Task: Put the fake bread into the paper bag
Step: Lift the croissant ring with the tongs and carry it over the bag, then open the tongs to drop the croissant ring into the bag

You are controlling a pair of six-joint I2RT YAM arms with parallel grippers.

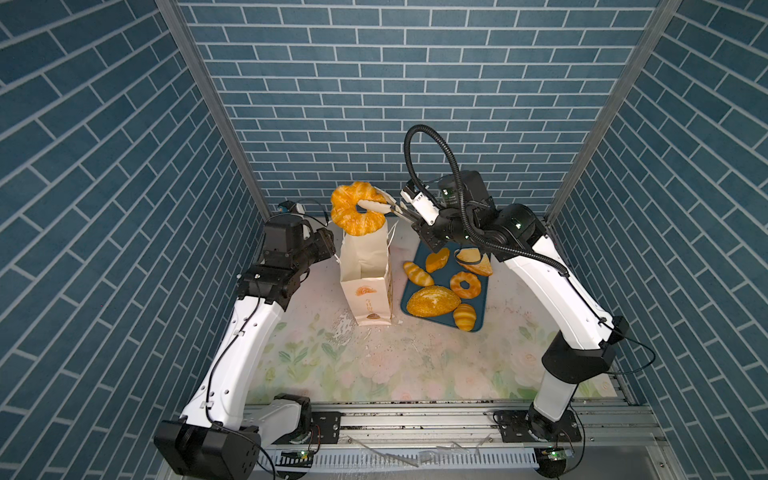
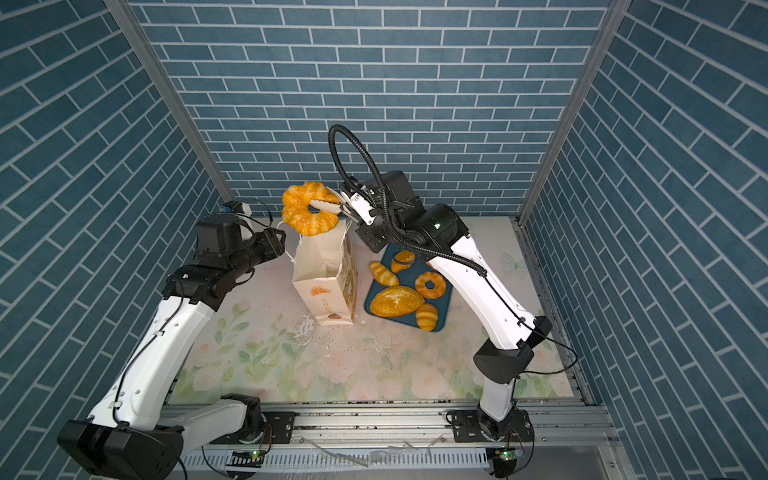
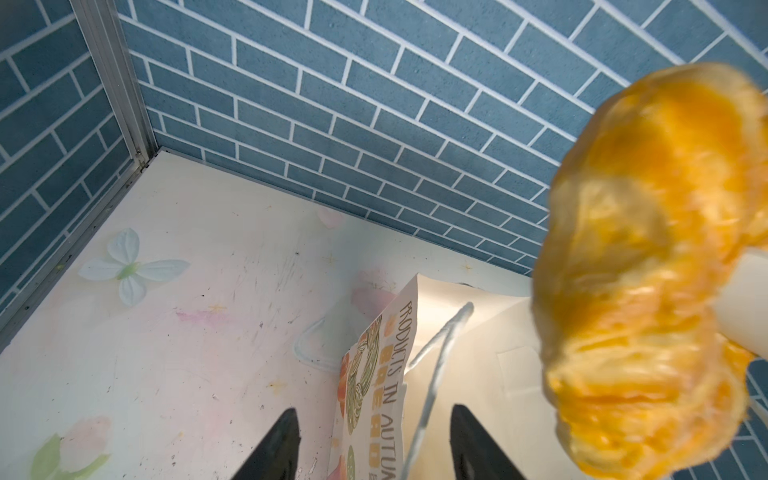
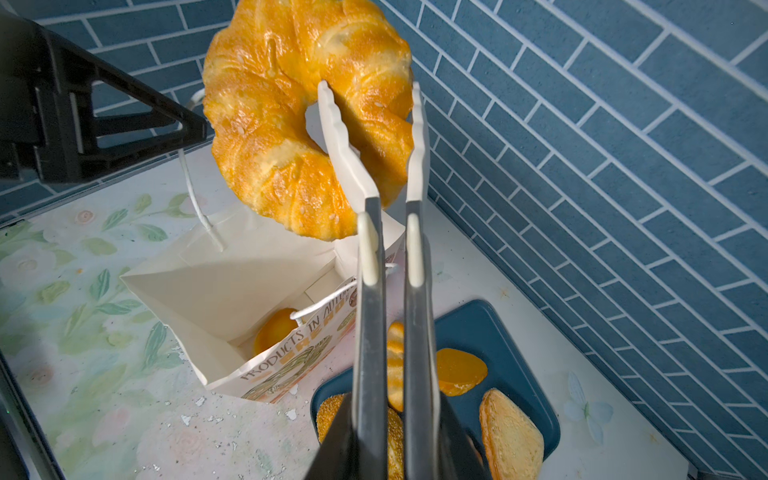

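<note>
"Paper bag (image 1: 365, 291) first, as the biggest piece: what is it like?"

"Tall, cream-white, stiff creased paper with bread prints, standing upright on the flowered desk (image 1: 374, 365), its mouth open as a rectangle."

"And beside the bag?"

"Just beside it, on the side toward the right arm, a dark blue tray (image 4: 478, 328) carries a speckled large oval loaf (image 1: 433, 301), striped rolls (image 1: 417, 273) and a tan triangle (image 4: 511, 432), all glossy moulded toys."

"Where is the piece in play?"

"The twisted ring (image 4: 257, 124) hangs above the bag's mouth, over the rim nearest the brick wall (image 1: 374, 124), none of it inside yet. It is golden, ridged, shiny, and hangs tilted on edge."

"Held how?"

"The right gripper (image 4: 395, 453) is clamped on grey tongs (image 4: 368, 332); one white scalloped tip passes through the ring's hole, its partner presses the outside, pinching one side of the ring."

"So which way next?"

"Down and a little toward the bag's middle, I judge. The ring looks broad against the mouth's short side, so its broad span should follow the mouth's long side."

"The left gripper (image 3: 376, 451)?"

"At the bag's rim on the side away from the tray, jaws part-way apart, straddling the paper edge and a thin white cord handle (image 3: 436, 374). Whether they touch the paper I cannot tell."

"Anything smaller?"

"One smooth orange bun (image 4: 276, 330) on the bag's floor."
</note>
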